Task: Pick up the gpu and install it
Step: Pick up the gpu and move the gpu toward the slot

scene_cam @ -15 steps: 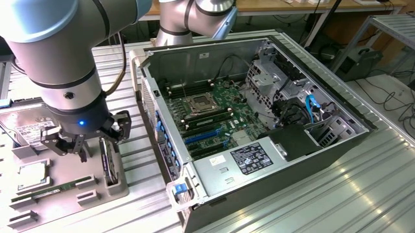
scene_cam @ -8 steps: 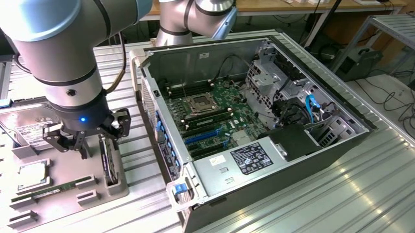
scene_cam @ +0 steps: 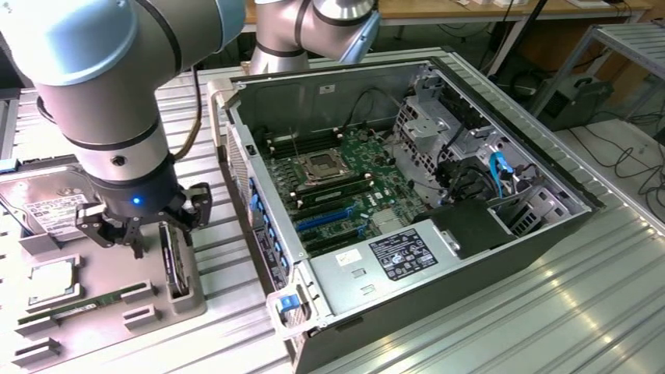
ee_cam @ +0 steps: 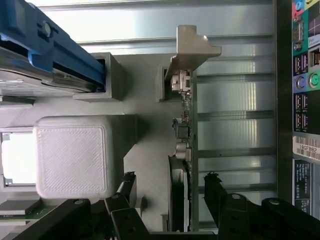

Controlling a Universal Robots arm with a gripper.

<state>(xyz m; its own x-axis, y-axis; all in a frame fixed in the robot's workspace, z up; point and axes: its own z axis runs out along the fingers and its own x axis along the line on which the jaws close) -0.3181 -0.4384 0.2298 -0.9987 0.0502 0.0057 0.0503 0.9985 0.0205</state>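
Observation:
The gpu [scene_cam: 174, 263] stands on its edge in a slot of the grey parts tray [scene_cam: 114, 331], at the exterior view's left beside the open computer case [scene_cam: 499, 241]. My gripper [scene_cam: 154, 232] hangs just above the card with its jaws open. In the wrist view the gpu [ee_cam: 183, 145] is seen edge-on, its silver bracket [ee_cam: 194, 47] at the far end. My gripper [ee_cam: 170, 192] straddles the card's near end: one black finger [ee_cam: 127, 187] stands on one side and the other on the opposite side, neither touching it.
The tray also carries a hard drive [scene_cam: 50, 204], a processor [scene_cam: 52, 282] and a memory stick [scene_cam: 75, 308]. The case lies open with its motherboard [scene_cam: 348, 183] exposed. A blue-railed drive [ee_cam: 50, 50], a grey block [ee_cam: 72, 155] and the case's rear ports [ee_cam: 305, 75] flank the card.

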